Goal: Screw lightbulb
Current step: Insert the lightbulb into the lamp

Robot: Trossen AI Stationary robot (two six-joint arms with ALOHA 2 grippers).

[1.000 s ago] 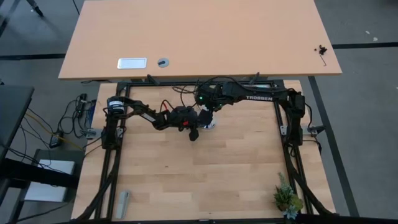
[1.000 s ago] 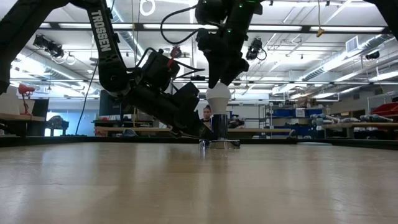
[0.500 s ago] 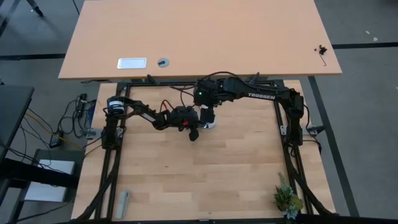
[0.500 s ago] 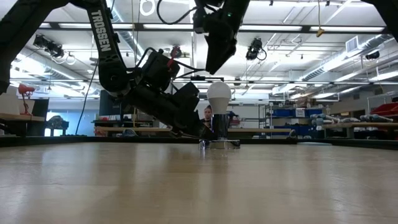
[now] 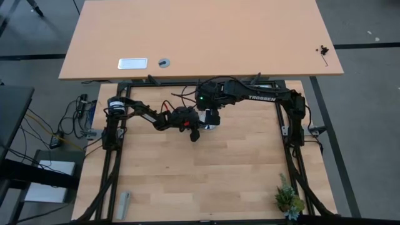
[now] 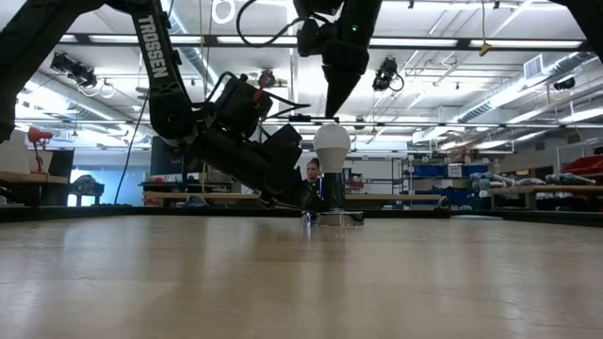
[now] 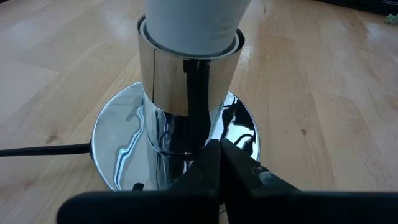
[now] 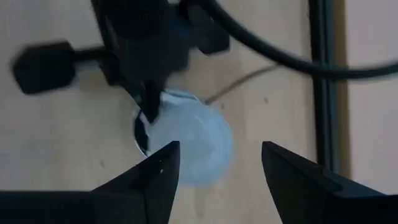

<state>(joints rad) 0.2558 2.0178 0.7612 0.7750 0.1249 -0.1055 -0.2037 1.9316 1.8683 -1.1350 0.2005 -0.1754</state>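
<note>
Both hands (image 8: 214, 165) off lightbulb (image 6: 331, 144)

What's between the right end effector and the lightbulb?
Nothing: in the low view the right end effector hangs open above the lightbulb, with only a bare gap between.

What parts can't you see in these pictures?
- Bulb threads: hidden inside the socket in every view.
- Bulb top: cut off by the left wrist picture's edge.
- Bulb in the high view: partly covered by the right arm.
- Left gripper hold on the base: tips meet low at the picture edge, unclear.
</note>
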